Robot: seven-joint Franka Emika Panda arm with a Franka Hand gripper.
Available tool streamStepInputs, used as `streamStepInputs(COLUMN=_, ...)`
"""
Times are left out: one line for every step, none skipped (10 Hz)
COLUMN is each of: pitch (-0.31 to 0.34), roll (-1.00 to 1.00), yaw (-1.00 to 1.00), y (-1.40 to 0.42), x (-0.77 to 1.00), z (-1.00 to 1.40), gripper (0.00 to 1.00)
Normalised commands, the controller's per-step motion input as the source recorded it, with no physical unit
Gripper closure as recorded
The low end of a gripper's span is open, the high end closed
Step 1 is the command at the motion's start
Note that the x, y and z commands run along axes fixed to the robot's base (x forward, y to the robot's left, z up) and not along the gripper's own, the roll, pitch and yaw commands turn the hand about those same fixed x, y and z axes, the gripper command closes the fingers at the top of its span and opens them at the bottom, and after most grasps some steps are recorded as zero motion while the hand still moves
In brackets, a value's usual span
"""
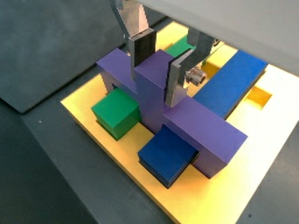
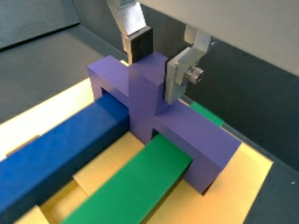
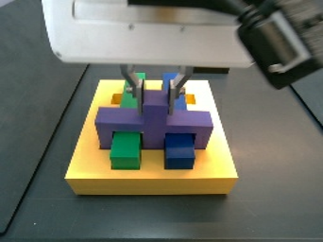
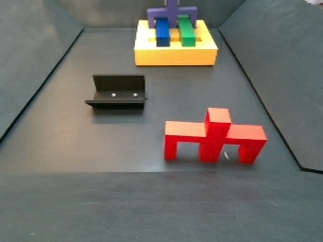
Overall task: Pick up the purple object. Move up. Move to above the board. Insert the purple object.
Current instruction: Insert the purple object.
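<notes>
In both wrist views we see our tool [image 1: 162, 54] pinching the central stem of the purple object [image 1: 176, 114], silver fingers [image 2: 181, 74] on either side. The piece straddles the green bar [image 2: 135, 188] and blue bar [image 2: 59, 157] on the yellow board [image 3: 151, 175], centre of a side view. The red piece [image 4: 212, 138] and the fixture [image 4: 117, 92] stand well apart on the counter [image 4: 76, 180].

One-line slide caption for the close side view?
Hand astride the purple object, seated over green bar and blue bar.
</notes>
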Motion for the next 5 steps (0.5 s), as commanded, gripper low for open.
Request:
streamStepInputs(pitch=-0.347, roll=-0.21, yaw=0.07, y=0.08, x=-0.38, z=-0.34, gripper=1.0)
streamStepInputs(pitch=-0.367, roll=-0.2, yaw=0.07, y=0.09, x=-0.42, z=-0.34, gripper=1.0)
streamStepInputs(pitch=-0.369, roll=-0.16, yaw=0.11, y=0.04, x=-0.41, z=-0.34, gripper=1.0)
streamStepInputs(pitch=-0.037, roll=-0.01, yaw=0.0, y=0.0, x=-0.05, z=0.0, gripper=1.0)
streamStepInputs(pitch=0.0, roll=0.0, yaw=0.0, y=0.0, x=0.0, z=0.0, gripper=1.0)
